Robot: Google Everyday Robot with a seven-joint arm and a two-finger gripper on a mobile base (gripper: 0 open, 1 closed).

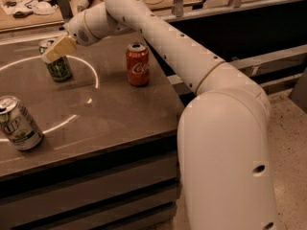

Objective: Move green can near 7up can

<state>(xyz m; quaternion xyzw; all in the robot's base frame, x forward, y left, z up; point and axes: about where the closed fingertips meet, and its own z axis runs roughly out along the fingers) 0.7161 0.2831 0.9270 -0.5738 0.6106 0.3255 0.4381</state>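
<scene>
The green can [58, 69] stands upright at the back left of the dark table, dark green with pale lettering. The gripper [53, 51] is at the end of the white arm, right at the can's top, its pale fingers [60, 47] covering the can's upper part. The 7up can [18, 123] stands silver-white with green "UP" lettering near the table's front left edge, well apart from the green can.
A red Coca-Cola can [137, 64] stands upright right of the green can. A white ring of light is reflected on the table [110, 114]. The arm's big white body fills the right. A cluttered bench [29, 8] lies behind.
</scene>
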